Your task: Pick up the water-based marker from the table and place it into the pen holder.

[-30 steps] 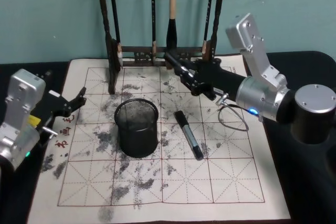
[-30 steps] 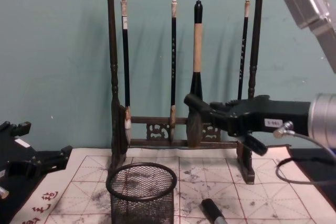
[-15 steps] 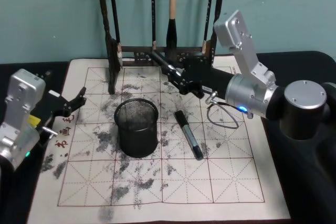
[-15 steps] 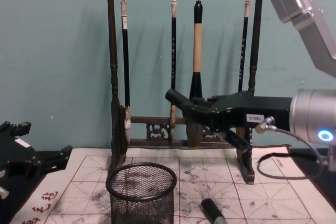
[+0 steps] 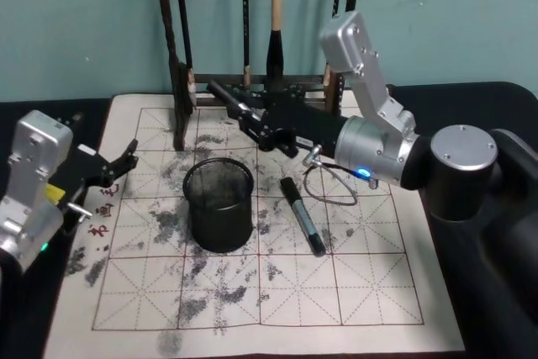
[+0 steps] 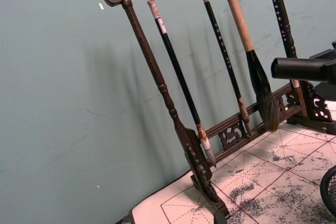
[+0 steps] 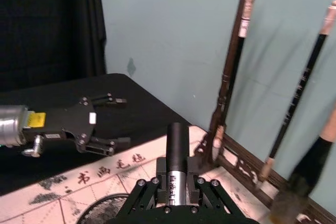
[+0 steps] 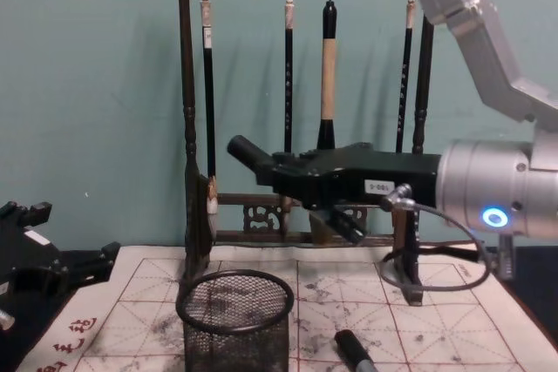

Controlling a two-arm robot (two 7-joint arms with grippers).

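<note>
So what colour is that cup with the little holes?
Black. The pen holder shows best in the head view.

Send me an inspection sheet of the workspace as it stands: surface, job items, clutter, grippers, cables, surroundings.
Surface: ink-smudged gridded mat on a dark table.
Job's things: pen holder upright on the mat, looks empty; second marker lying beside it, apart.
Clutter: nothing seen.
Grippers: right gripper shut on held marker, above the mat behind the holder; left gripper open, parked at the mat's left edge.
Cables: cable loop hanging under the right arm.
Surroundings: brush rack, teal wall.
</note>
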